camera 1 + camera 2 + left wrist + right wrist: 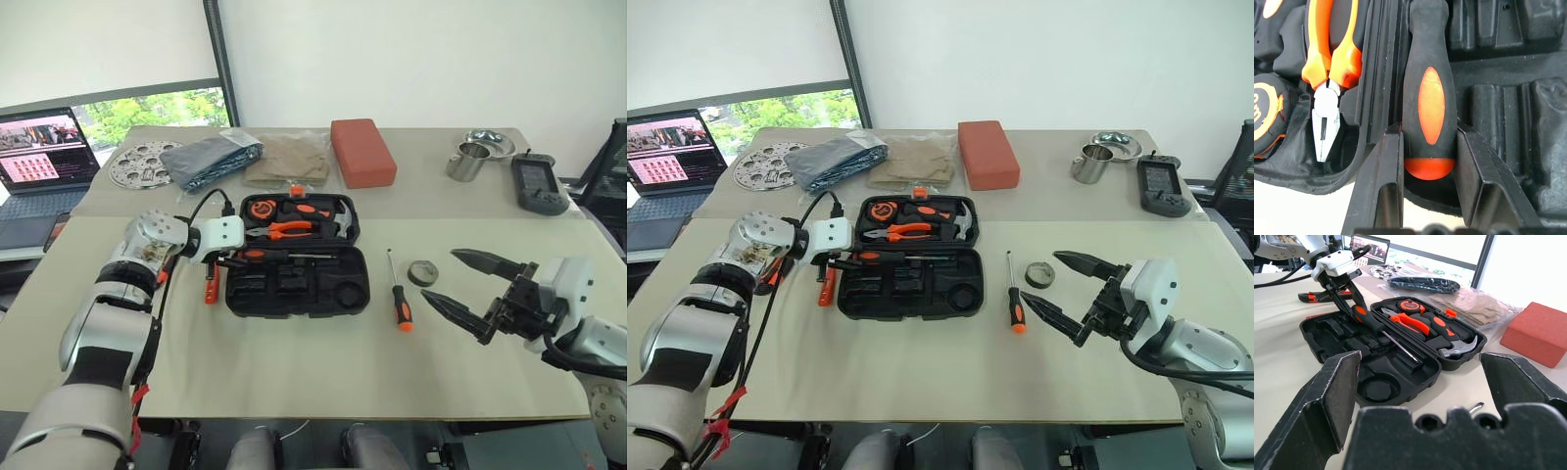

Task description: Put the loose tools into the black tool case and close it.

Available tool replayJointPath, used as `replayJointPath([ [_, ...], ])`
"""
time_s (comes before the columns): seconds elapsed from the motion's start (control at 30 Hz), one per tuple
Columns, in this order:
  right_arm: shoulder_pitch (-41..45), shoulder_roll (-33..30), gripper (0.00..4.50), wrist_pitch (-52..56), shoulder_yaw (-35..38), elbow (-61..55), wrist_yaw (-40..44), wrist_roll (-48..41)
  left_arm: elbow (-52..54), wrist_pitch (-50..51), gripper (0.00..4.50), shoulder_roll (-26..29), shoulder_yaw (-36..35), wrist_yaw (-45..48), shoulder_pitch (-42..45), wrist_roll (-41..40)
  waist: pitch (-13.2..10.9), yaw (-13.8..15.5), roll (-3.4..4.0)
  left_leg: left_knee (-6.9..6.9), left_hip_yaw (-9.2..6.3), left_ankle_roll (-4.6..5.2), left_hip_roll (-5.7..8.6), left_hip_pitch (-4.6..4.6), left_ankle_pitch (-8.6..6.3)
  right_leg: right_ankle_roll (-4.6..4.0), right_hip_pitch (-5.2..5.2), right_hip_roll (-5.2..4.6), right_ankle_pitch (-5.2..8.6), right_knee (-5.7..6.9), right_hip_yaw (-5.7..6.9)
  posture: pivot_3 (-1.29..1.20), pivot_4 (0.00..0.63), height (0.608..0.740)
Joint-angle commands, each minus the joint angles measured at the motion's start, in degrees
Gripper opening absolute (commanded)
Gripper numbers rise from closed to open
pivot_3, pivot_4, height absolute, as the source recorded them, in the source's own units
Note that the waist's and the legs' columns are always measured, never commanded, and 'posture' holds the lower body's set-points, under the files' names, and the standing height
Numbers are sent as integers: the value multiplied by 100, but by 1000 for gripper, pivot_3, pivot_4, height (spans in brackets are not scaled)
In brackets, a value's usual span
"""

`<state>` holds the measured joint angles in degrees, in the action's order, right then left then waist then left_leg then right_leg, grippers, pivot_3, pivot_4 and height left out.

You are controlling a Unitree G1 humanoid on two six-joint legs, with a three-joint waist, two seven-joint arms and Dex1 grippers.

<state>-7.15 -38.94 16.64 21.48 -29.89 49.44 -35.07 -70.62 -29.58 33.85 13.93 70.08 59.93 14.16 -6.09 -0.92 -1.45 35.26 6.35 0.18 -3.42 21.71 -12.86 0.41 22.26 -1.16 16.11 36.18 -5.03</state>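
Screwdriver (pixel 1430 105) clenched at handle by left gripper (pixel 1429 161) over black tool case (pixel 297 284) hinge-side slot, right gripper (pixel 1063 289) released right of case beside second screwdriver (pixel 399 294) and tape roll (pixel 423 272); risk: misaligned shaft, jammed lid.

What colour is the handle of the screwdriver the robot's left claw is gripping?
Black with an orange oval inlay and orange end cap; the screwdriver shows best in the left wrist view.

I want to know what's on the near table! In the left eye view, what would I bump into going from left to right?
Left gripper, holding a screwdriver over the open black tool case → loose screwdriver → tape roll → right gripper, open.
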Motion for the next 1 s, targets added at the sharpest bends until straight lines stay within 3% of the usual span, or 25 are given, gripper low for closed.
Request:
replayJointPath([
  [0.03, 60, -11, 4500, -151, 130, -170, -51, -51, -48, 143, 900, 111, -43, -85, 155, 37, 0, 0, 0, 0, 0, 0, 0, 0, 0, 0, 0, 0, 0, 0, 0, 0, 150, 740],
  [0.07, 60, -1, 4500, -145, 111, -186, -68, -44, -49, 156, 1904, 101, -62, -171, 178, 39, 0, 1, 0, 1, 0, 0, 0, 0, 0, 0, 0, 0, 0, 1, 0, 0, 150, 740],
  [0.27, 98, -9, 4500, -105, 44, -207, -127, -45, 25, 12, 4006, 172, -67, -312, 267, 110, 4, 11, 6, 5, -1, 0, 4, -3, 0, 0, -4, -1, 0, 6, 0, 0, 150, 740],
  [0.33, 130, -23, 4500, -87, 25, -202, -146, -56, 101, -39, 4490, 230, -113, -175, 309, 48, 4, 8, 6, 5, 0, 0, 5, -2, 0, 1, -3, -1, 0, 5, 1, 0, 150, 740],
  [0.6, 293, -10, 4500, -62, -129, -142, -167, -39, 385, 426, 4490, 61, -766, 519, 565, -811, 4, 13, 7, 6, 1, 1, 3, 9, 1, 0, 1, 0, 0, 2, 8, 0, 150, 740],
  [0.7, 341, -5, 4500, -72, -179, -113, -162, -35, 394, 463, 3803, -82, -843, 308, 525, -855, 6, 29, 10, 12, -2, 1, 7, 10, 1, 2, -3, -5, 1, 2, 15, 0, 150, 740],
  [1.0, 243, -89, 4500, 46, -94, -189, -251, -53, 415, 791, 346, -814, -1135, 614, 260, -1360, 9, 14, 16, 36, -12, 3, 6, 26, -1, 2, -2, -3, 1, 6, 25, 0, 150, 740],
])
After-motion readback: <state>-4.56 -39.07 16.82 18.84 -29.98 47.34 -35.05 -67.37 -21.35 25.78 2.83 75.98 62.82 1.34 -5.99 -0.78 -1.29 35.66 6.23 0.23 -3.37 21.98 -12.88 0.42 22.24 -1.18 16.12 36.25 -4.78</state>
